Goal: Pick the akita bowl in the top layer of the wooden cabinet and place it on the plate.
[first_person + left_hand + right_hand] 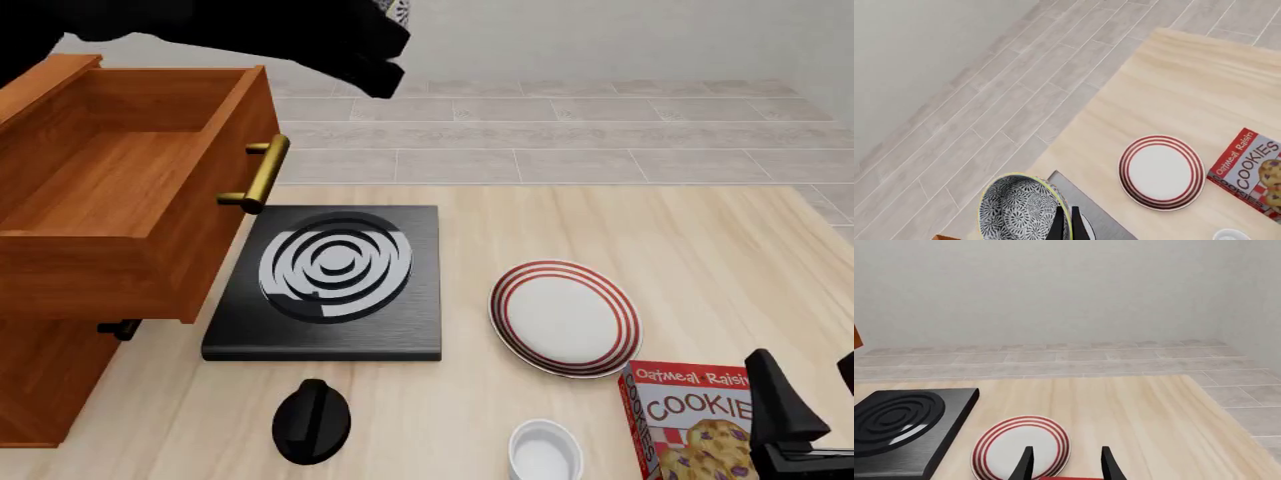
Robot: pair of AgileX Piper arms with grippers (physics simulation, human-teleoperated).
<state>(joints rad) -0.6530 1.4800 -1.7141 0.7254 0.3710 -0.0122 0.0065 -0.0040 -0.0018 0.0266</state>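
Left of the plate (565,317), the top layer (114,190) stands open and empty. The left gripper (1067,227) carries the akita bowl (1024,208) high, jaws pinching its rim: stiff, glazed, probably slippery and breakable. Right of the plate, the right gripper (1065,462) hangs with jaws spread.

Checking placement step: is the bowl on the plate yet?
No: the plate lies bare on the table, while the bowl sits in the left end effector.

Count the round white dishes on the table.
2: the plate with red stripes, right of the stove, and a small white ramekin near the front edge. The cabinet may hide more.
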